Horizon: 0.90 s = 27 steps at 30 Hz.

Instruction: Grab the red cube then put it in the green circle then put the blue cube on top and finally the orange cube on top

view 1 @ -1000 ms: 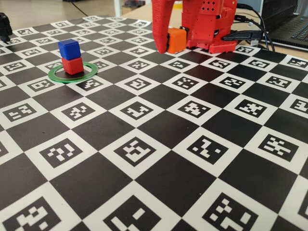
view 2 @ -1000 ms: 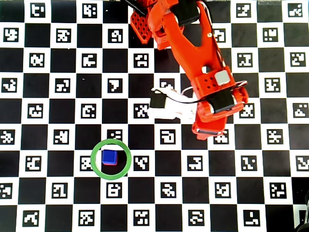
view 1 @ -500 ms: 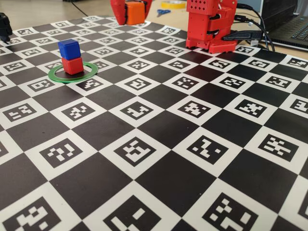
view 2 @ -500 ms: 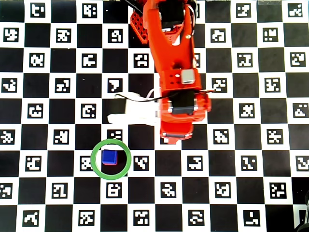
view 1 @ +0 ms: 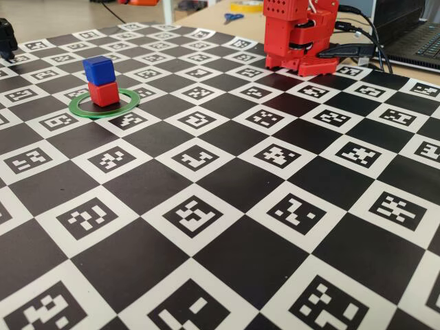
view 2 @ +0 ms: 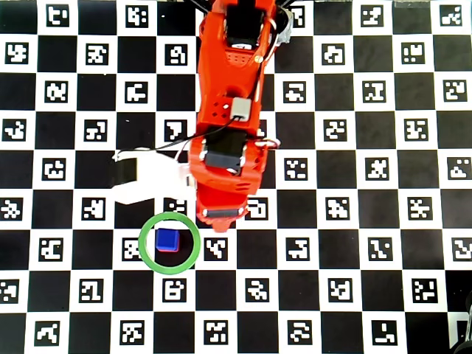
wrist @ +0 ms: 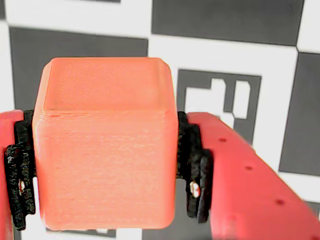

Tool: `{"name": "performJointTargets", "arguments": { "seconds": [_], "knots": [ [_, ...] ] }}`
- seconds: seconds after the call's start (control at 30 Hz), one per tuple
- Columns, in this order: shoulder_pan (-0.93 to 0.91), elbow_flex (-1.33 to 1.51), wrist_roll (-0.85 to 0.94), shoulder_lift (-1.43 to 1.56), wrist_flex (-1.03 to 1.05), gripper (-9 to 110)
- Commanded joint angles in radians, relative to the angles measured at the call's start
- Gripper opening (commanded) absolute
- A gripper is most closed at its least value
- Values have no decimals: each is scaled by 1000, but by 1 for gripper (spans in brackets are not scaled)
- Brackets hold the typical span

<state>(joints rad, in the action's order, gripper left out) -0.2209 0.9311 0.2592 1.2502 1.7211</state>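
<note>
The green circle rings the red cube, with the blue cube stacked on top. The gripper (seen in the wrist view) clamps the orange cube above the checkered mat.

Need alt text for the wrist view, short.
An orange cube fills most of the left half of the frame, clamped between the black pads of the red gripper. Behind it lies a blurred black-and-white checkered mat with printed markers.
</note>
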Motion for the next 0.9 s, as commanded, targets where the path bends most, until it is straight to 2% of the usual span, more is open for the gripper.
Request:
{"name": "performJointTargets", "arguments": {
  "seconds": [0.0,0.3,0.87],
  "knots": [
    [-34,-184,15,-38,49,7],
    [-91,-347,52,-192,69,7],
    [-144,-327,104,-250,29,7]
  ]
}}
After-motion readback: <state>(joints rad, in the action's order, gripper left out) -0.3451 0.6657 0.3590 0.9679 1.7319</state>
